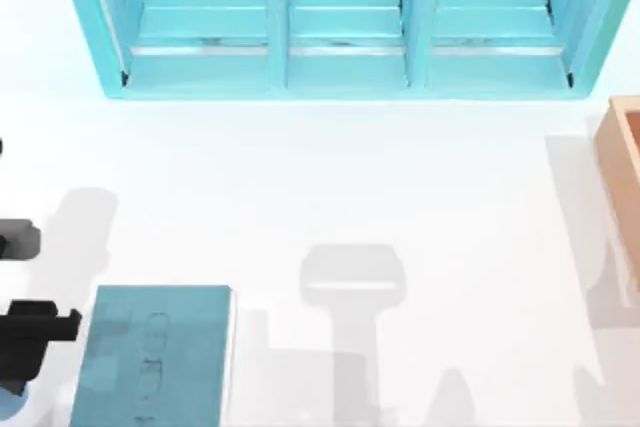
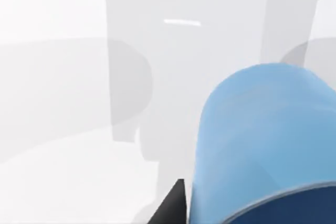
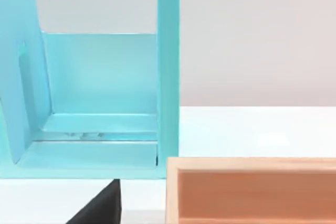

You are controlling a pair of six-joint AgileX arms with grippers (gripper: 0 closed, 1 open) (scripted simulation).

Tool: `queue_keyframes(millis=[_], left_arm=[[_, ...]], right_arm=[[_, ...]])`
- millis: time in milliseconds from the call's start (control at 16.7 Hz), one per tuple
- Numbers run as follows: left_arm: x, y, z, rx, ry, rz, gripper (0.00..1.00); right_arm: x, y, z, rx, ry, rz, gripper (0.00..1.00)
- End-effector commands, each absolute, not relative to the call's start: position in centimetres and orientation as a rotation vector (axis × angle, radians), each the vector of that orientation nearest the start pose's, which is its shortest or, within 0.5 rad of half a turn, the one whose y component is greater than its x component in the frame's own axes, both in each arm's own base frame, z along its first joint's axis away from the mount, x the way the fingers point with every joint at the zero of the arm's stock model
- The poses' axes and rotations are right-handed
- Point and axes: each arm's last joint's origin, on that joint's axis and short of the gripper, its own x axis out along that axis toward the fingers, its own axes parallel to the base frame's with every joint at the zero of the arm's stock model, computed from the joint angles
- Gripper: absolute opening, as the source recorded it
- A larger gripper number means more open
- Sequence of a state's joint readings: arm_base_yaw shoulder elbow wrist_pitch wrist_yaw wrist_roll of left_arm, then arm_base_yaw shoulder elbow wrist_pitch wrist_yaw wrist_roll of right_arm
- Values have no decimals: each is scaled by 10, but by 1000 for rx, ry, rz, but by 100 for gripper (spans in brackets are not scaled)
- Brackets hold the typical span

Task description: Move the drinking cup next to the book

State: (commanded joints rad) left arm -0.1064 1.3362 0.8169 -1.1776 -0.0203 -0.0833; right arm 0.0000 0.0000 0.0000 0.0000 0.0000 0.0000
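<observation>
One dark fingertip (image 2: pixel 173 203) of the left gripper (image 1: pixel 35 332) shows in the left wrist view, just beside the light-blue cylindrical drinking cup (image 2: pixel 262 150); can't tell if fingers pinch it. Top view: that gripper sits at table's left edge, w/ the flat teal book (image 1: pixel 155 355) just to its right. Big light-blue shelf unit (image 1: pixel 345 22) along the back, tan wooden box (image 1: pixel 622 162) far right. Right gripper's fingers: can't tell.

White table (image 1: pixel 300 177), light-blue shelf unit (image 1: pixel 345 57)
</observation>
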Motion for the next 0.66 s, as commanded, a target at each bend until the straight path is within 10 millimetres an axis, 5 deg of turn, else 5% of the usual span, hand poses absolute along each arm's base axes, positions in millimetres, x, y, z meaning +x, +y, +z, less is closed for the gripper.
queue_keyframes(millis=[300, 660], left_arm=[[194, -19, 189, 50, 1694, 2, 98], [194, -19, 189, 50, 1694, 2, 100]], right_arm=[[106, -1, 160, 0, 0, 0, 100], [106, -1, 160, 0, 0, 0, 100]])
